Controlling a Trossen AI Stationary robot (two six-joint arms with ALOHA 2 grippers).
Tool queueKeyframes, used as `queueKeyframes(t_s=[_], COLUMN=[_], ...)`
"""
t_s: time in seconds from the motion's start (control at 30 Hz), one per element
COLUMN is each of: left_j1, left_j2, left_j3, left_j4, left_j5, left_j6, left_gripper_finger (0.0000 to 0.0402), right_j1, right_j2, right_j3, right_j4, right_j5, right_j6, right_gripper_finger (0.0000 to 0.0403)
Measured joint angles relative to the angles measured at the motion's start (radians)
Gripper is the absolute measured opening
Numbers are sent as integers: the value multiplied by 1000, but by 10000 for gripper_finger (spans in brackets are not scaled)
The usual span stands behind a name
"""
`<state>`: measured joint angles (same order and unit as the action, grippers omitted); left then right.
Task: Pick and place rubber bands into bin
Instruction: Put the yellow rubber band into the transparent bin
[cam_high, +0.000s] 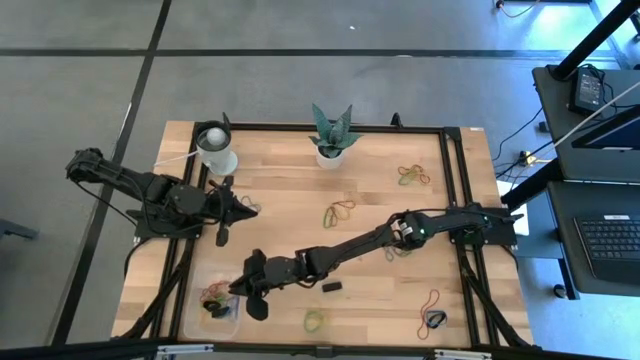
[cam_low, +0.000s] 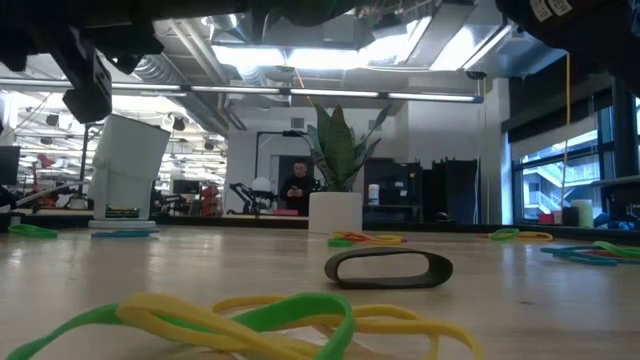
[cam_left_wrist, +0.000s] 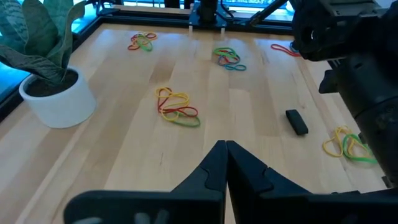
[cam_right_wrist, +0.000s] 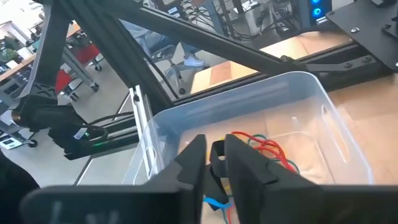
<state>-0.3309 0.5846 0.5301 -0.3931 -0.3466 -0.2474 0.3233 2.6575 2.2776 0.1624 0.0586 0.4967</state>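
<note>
Wooden tabletop (cam_high: 290, 235), seen from above. Centre left: left gripper (cam_high: 248, 208), fingers together, idle. Lower left: bin (cam_high: 215, 322) holding rubber bands (cam_right_wrist: 261, 149); right gripper (cam_right_wrist: 214, 163) just above, fingers slightly parted. Release step likely; next, a lift clear toward loose bands (cam_high: 340, 212) at centre.

Clear bin (cam_right_wrist: 311, 124) holding rubber bands (cam_right_wrist: 264, 148), others scattered on table

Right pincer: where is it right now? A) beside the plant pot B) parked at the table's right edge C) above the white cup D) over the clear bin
D: in the high view the right pincer sits at the clear bin, and its wrist view looks down past its fingers into the bin onto rubber bands.
</note>
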Motion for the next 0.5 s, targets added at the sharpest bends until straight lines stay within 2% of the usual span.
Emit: queueKeyframes(t_s=[0.13,0.27,0.4,0.5], left_j1=[0,0,0,0], left_j2=[0,0,0,0], left_j3=[0,0,0,0], left_j4=[0,0,0,1], left_j5=[0,3,9,39], left_j6=[0,-1,-1,-1], left_gripper_finger=[2,2,2,1], right_j1=[0,-4,-10,-10], right_j2=[0,-6,-65,-128], right_j3=[0,0,-1,2], right_j4=[-4,-30,-151,-321], right_j5=[0,-19,-35,-34], right_j6=[-2,-8,-3,-18], right_gripper_finger=[112,133,124,96])
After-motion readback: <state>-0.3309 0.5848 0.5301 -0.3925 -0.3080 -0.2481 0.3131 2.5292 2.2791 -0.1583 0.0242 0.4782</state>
